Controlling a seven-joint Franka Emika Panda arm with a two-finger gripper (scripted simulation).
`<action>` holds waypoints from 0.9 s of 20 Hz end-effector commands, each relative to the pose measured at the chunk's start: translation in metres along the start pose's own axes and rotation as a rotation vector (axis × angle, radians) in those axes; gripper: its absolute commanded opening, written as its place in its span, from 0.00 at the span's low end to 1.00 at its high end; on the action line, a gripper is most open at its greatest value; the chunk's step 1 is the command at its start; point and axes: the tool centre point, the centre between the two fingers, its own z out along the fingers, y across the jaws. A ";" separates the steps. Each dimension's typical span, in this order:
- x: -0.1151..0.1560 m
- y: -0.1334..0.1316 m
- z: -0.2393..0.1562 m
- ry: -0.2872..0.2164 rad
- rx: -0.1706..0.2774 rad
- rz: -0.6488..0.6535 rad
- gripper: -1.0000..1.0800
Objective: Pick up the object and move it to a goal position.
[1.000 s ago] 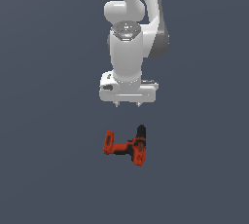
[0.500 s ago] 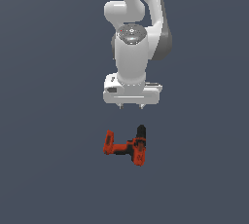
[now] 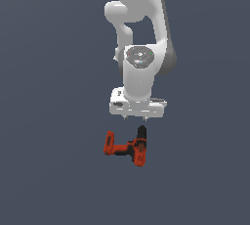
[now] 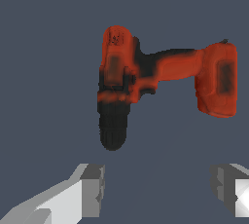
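Observation:
The object is a small red-orange power drill (image 3: 128, 147) with a black chuck, lying on its side on the dark grey floor. In the wrist view the drill (image 4: 160, 79) fills the middle, chuck pointing toward my fingers, battery base off to one side. My white gripper (image 3: 136, 118) hangs above the drill, a short way over its chuck end, not touching it. It is open and empty. Both fingertips (image 4: 92, 184) show in the wrist view, set wide apart with nothing between them.
The white arm (image 3: 141, 33) rises above the gripper to the top of the exterior view. A plain dark grey floor (image 3: 49, 170) lies all around the drill.
The gripper has come down toward the drill. The drill has not moved.

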 end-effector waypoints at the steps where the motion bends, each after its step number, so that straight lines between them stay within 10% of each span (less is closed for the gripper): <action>1: 0.008 -0.008 0.017 -0.003 -0.005 0.020 0.81; 18: 0.031 -0.037 0.092 -0.010 -0.030 0.097 0.81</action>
